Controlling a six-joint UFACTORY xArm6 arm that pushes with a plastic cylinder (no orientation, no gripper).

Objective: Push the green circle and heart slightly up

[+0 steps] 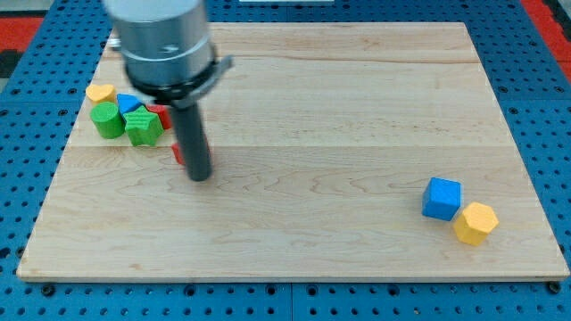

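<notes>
The green circle [108, 120] lies near the board's left edge. The yellow heart [100, 93] sits just above it, close to or touching it. My tip [200, 176] rests on the board to the right of and below this cluster, about a hundred pixels from the green circle and not touching it. A small red block [177, 152] shows partly from behind the rod's left side, right by the tip; its shape is hidden.
A blue triangle [130, 102], a green star [143, 127] and another red block [161, 114] crowd the green circle's right side. A blue cube [442, 198] and a yellow hexagon [474, 223] sit together at the lower right. The wooden board [339, 107] lies on blue pegboard.
</notes>
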